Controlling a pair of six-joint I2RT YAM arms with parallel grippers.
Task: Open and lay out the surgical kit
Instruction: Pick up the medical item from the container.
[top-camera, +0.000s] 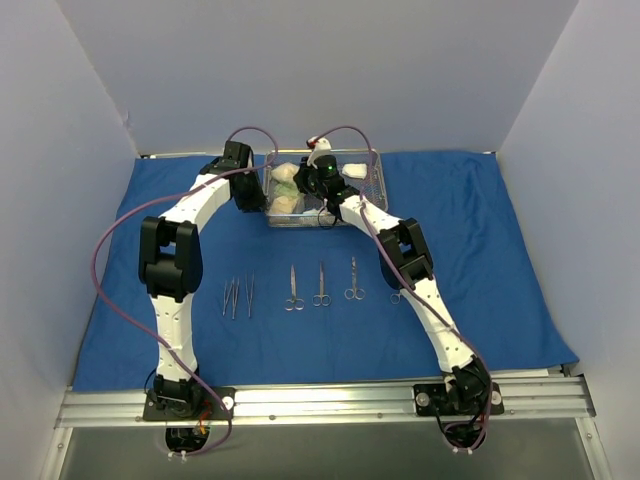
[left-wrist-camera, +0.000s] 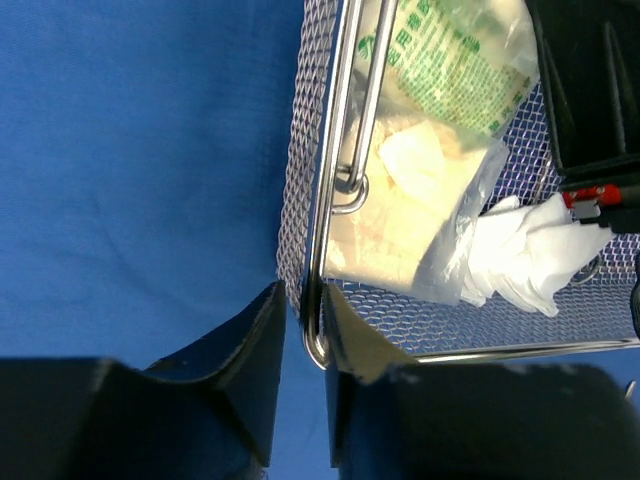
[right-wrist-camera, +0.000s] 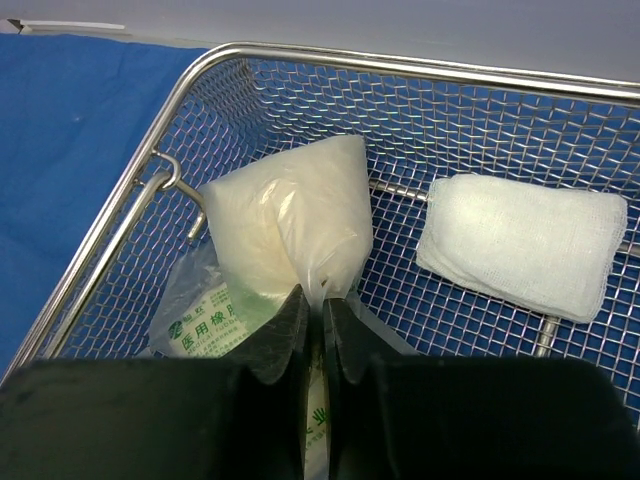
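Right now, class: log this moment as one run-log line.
left gripper: astride wire-mesh tray rim | right gripper: shut on clear packet inside tray | scissors, tweezers: on blue drape

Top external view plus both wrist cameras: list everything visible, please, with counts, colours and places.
blue drape: one, blue, spread beneath everything.
wire-mesh tray: one, steel, far centre of drape.
cream packets: two, clear wrap, in tray.
green-printed packet: one, clear, under one of them.
gauze pad: one, white, in tray.
tweezers: two or three, steel, near-left row.
ring-handled instruments: three plus one half hidden, steel, centre row.
left gripper: black, fingers astride tray corner.
right gripper: black, shut on cream packet.
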